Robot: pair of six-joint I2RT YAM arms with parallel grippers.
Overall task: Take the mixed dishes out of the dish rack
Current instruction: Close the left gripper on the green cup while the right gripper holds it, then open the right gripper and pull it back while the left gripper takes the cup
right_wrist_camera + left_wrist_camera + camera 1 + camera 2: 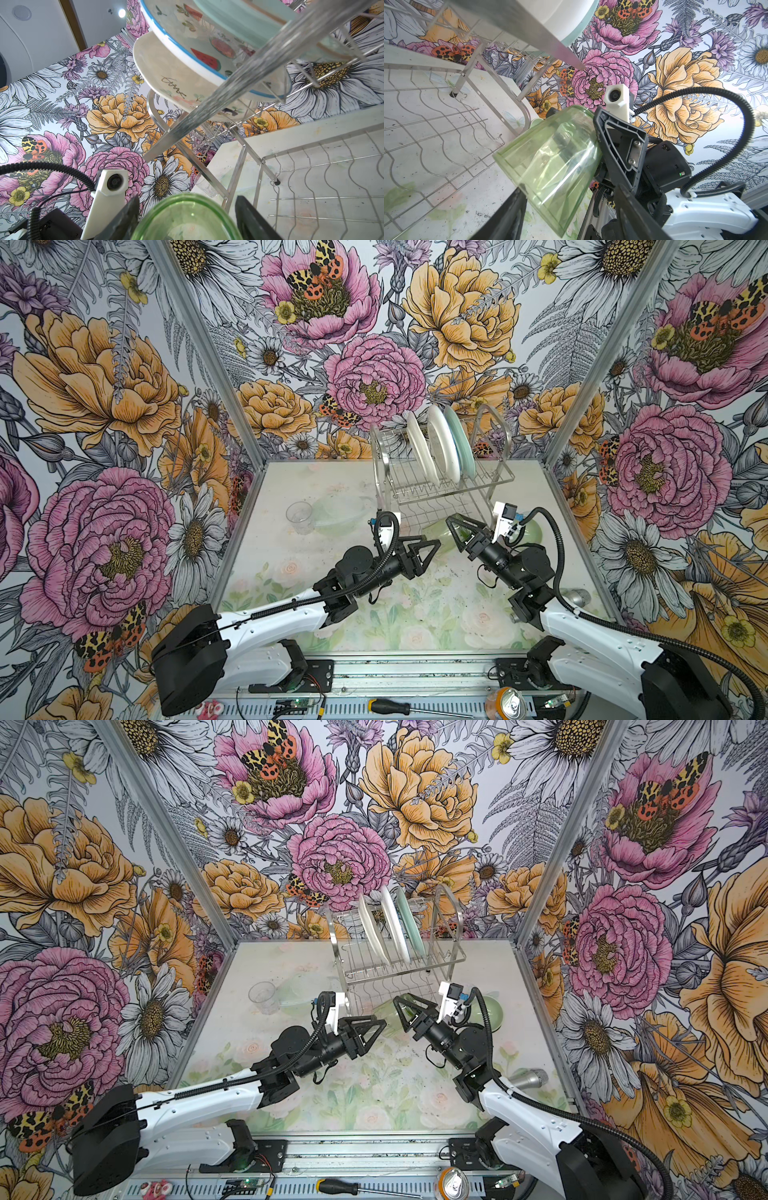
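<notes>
Screwdriver [390,706], can [505,703], grey cylinder [530,1078]

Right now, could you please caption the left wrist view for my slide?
Right gripper holds the green tumbler beside the dish rack, rim between the fingers of the open left gripper.

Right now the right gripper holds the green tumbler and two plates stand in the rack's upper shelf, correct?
No: three plates stand there, not two: the cream plate, fruit-print plate and mint green plate, seen in both top views. The right gripper does hold the green tumbler.
</notes>
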